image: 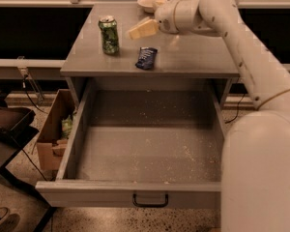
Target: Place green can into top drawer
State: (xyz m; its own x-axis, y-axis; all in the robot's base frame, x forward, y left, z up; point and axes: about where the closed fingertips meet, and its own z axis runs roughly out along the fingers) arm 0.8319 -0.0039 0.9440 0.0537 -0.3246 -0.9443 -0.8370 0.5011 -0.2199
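The green can (108, 35) stands upright on the left part of the grey cabinet top (193, 57). It has a mottled green label and a silver top. My gripper (141, 30) hangs above the cabinet top, a short way to the right of the can and apart from it, with pale tan fingers pointing left toward the can. It holds nothing that I can see. The top drawer (87, 197) is pulled fully open below. Its speckled grey floor is bare and its dark handle (150, 200) faces the front.
A dark blue snack packet (146, 57) lies on the cabinet top just below my gripper. A white bowl (150, 3) sits at the back. An open cardboard box (55, 129) stands on the floor left of the drawer. My white arm fills the right side.
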